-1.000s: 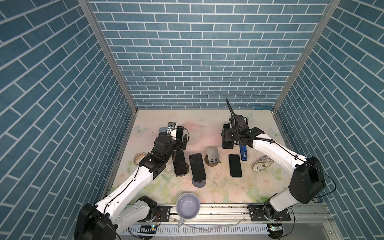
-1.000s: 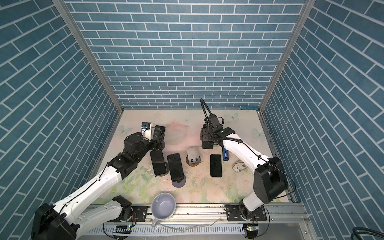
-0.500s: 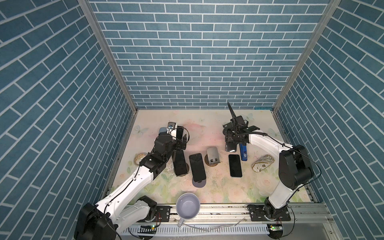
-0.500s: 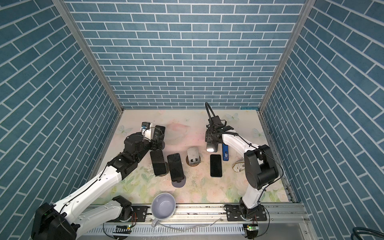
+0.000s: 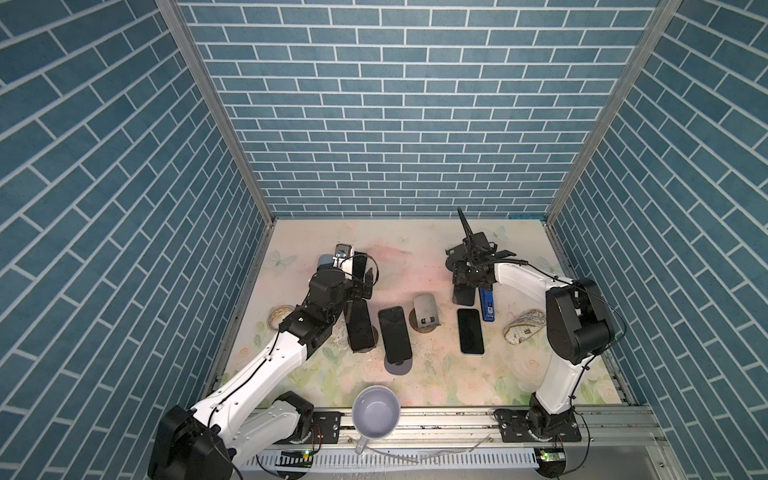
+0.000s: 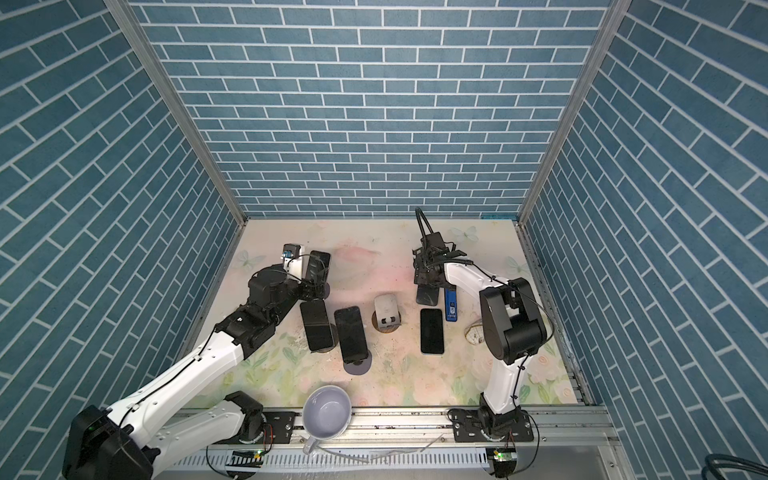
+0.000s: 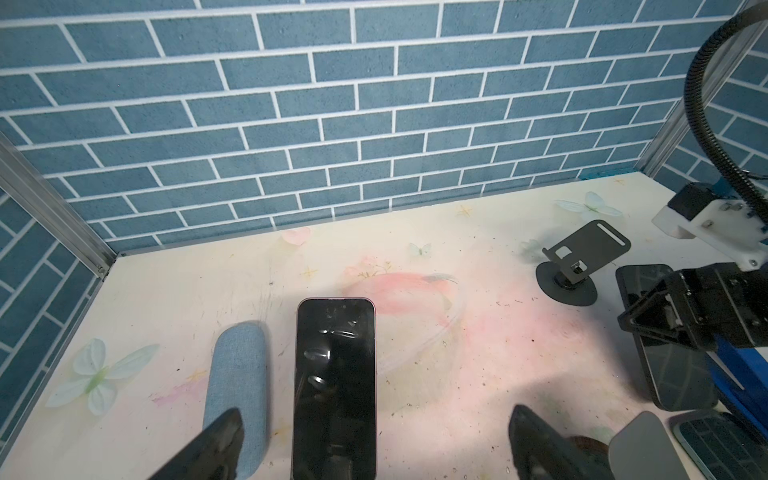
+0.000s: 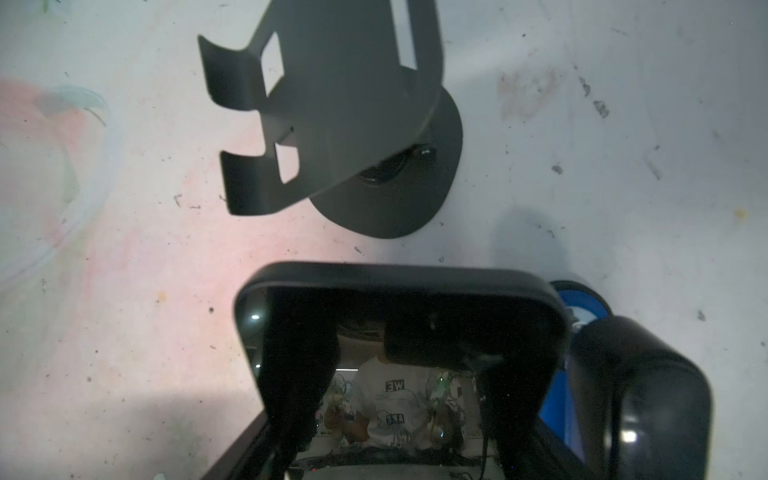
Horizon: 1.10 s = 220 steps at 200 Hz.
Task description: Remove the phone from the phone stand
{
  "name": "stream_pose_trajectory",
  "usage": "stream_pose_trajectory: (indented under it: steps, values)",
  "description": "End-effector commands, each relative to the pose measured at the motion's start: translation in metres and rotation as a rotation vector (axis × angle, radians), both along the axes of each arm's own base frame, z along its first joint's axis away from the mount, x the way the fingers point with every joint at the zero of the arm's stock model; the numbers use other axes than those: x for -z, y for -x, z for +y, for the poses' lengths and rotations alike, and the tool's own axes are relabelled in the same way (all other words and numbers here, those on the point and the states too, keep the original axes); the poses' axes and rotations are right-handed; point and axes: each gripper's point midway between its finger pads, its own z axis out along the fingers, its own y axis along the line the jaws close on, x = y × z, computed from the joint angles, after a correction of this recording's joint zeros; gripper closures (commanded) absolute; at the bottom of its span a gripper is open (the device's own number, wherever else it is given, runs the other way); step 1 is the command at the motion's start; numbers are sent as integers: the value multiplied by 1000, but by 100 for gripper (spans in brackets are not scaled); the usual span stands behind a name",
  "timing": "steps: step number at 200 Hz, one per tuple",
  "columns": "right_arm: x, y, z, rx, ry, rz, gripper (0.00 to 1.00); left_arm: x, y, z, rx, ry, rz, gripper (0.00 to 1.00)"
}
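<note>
We see our right pincer (image 5: 465, 286) clamped across the width of a black glossy-screened phone (image 8: 399, 299). The phone hangs tilted just beside the black metal phone stand (image 8: 340, 104), apart from its cradle, over the pale floral worktop (image 8: 124, 332). Our left pincer (image 7: 374, 424) stands wide apart, straddling a pink-rimmed phone (image 7: 334, 374) without touching it.

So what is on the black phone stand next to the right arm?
Nothing: the black phone stand has an empty cradle. The phone is between the fingers of the right gripper, beside it. The cradle hides part of its base.
</note>
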Motion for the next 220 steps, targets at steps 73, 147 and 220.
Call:
stream_pose_trajectory:
  steps: [73,147,220]
  values:
    - [-10,-15,0,-66,52,-16,43,1,1,-1,2,-9,-11,0]
    - [2,-2,-3,-99,82,52,44,0,1,-2,8,-8,-14,0]
    - [13,15,-6,-115,84,123,46,-1,1,-2,10,-8,-17,0]
